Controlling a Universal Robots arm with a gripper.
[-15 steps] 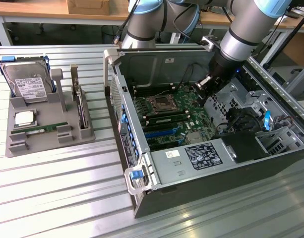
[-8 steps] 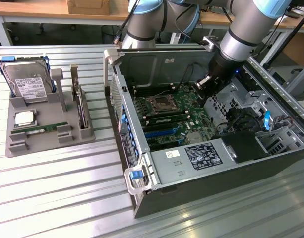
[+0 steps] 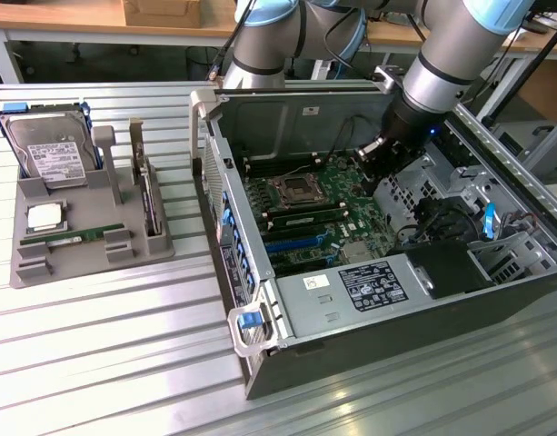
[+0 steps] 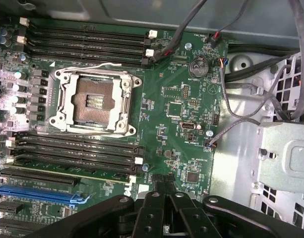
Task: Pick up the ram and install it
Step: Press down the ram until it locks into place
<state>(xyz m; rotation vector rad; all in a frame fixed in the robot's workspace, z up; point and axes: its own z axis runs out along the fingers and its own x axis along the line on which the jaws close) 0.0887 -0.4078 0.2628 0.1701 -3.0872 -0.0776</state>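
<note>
Robot arm's black gripper [image 4: 164,191] hangs over the green motherboard [image 3: 319,213] inside an open grey computer case [image 3: 351,313], its fingers pressed together and holding nothing.

One long, thin green ram stick [image 3: 74,238] lies flat in the grey plastic parts tray [image 3: 33,268] on the slatted metal table [image 3: 105,363], well apart from the gripper, on the exterior view's left. In that tray a silver hard drive with a white label [image 3: 49,153] stands upright, with a small square silver processor chip [image 3: 44,216] just in front of it. In the wrist view, a green stick [image 4: 72,170] sits in one black memory slot beside the empty silver processor socket [image 4: 94,101].
</note>
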